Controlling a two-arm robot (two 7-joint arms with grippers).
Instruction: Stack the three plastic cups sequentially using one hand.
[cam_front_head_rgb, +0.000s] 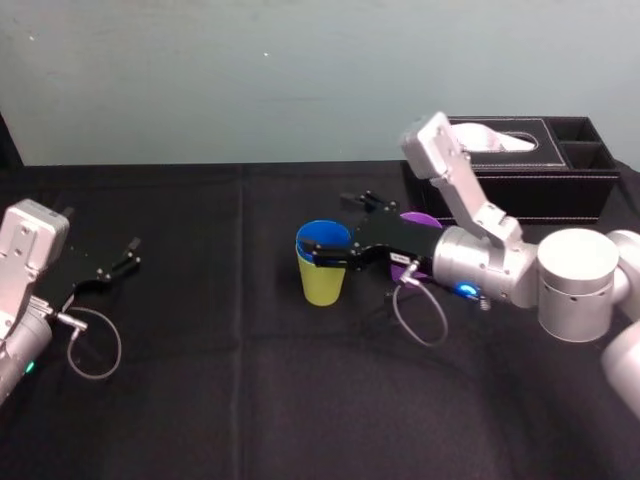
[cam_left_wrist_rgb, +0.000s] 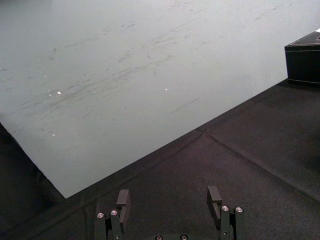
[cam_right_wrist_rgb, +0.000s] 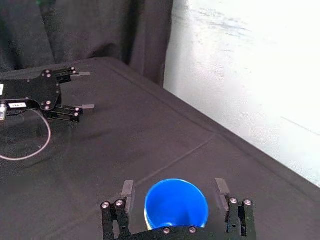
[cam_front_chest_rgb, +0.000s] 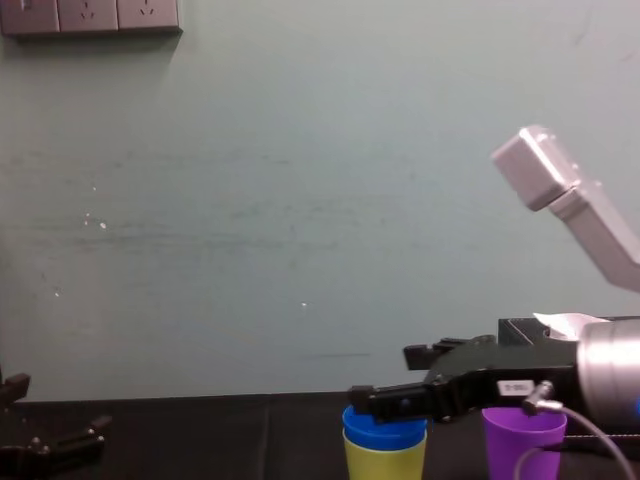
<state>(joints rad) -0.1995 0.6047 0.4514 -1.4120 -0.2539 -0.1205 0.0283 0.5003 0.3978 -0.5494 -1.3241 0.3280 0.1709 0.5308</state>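
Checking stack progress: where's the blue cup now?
Head view, mid-table: the blue cup sits nested in the yellow-green cup, between the open fingers of the right gripper, with the purple cup to its right. Left gripper parked far left.

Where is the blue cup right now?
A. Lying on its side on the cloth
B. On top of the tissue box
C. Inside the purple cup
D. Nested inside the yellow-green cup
D: the blue cup sits in the yellow-green cup, only its rim band above it. The right gripper has its jaws open on either side, the purple cup stands apart, and the left gripper rests at the table's left.
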